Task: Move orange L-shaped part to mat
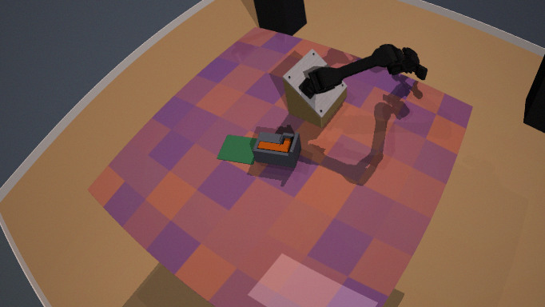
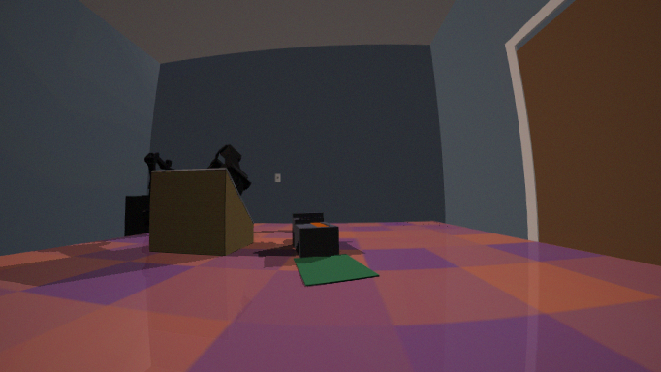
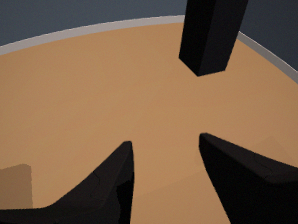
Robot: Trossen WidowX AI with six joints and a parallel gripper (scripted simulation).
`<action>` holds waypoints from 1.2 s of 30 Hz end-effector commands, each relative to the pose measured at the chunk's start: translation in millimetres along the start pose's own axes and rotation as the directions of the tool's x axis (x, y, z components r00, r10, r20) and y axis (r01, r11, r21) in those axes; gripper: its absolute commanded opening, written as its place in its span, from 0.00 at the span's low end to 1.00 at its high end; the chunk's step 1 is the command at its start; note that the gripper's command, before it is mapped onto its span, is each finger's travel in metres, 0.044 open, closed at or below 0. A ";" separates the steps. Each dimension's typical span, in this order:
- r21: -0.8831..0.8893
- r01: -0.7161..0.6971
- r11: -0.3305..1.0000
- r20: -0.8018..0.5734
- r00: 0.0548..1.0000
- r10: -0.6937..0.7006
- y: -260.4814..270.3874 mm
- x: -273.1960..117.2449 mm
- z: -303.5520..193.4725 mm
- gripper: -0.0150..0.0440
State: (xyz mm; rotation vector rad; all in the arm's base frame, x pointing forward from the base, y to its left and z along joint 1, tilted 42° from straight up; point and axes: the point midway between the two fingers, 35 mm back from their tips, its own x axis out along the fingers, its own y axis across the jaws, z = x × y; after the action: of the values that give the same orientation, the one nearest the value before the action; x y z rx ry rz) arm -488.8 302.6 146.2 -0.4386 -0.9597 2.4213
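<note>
The orange L-shaped part (image 1: 273, 147) (image 2: 319, 225) lies level in the pocket of the grey tray (image 1: 276, 158) (image 2: 319, 242). Its L-shaped end is on the side away from the green mat (image 1: 236, 149) (image 2: 334, 271). The mat lies bare against the tray's other end. My gripper (image 3: 166, 144) (image 1: 422, 73) is partly open with nothing between its fingers. It is raised far out on the other side of the arm's base, well away from the tray. The wrist view shows neither the tray nor the part. In the exterior view the fingertips cannot be made out.
The arm stands on a wedge-shaped block (image 1: 296, 101) (image 2: 188, 210) with a sloping pale top, close behind the tray. A black post (image 1: 280, 16) (image 3: 212, 40) stands beyond the checkered surface, and another black object (image 1: 536, 100) is at the right edge.
</note>
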 end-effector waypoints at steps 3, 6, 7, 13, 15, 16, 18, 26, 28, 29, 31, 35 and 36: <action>0.126 0.158 0.979 -0.107 0.984 -0.145 -107.0 -25.6 -40.3 0.56; 0.180 0.249 0.952 -0.163 0.962 -0.221 -164.1 -50.7 -60.4 0.56; 0.196 0.280 0.940 -0.182 0.952 -0.246 -182.2 -60.7 -66.8 0.56; 0.280 0.377 0.883 -0.194 0.923 -0.332 -235.4 -86.1 -71.6 0.56; 0.289 0.449 0.846 -0.236 0.889 -0.392 -269.8 -108.2 -90.1 0.56; 0.290 0.482 0.827 -0.256 0.872 -0.418 -284.7 -119.4 -98.6 0.56; 0.289 0.538 0.792 -0.290 0.838 -0.463 -310.3 -140.7 -112.9 0.56; 0.248 0.675 0.695 -0.405 0.724 -0.558 -376.8 -228.3 -157.4 0.56; 0.203 0.712 0.672 -0.448 0.678 -0.583 -392.8 -260.8 -172.3 0.56; 0.196 0.729 0.655 -0.471 0.656 -0.590 -394.6 -272.9 -175.6 0.56; 0.191 0.768 0.611 -0.515 0.609 -0.604 -399.5 -299.7 -186.6 0.56; 0.166 0.845 0.508 -0.622 0.490 -0.611 -410.3 -363.4 -220.3 0.56; 0.161 0.865 0.476 -0.647 0.456 -0.610 -413.9 -380.4 -228.0 0.56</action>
State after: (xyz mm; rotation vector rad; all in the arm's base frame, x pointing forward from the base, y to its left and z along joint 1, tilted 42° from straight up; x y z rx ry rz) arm 17.2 485.7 331.8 -0.3019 -0.2580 1.5379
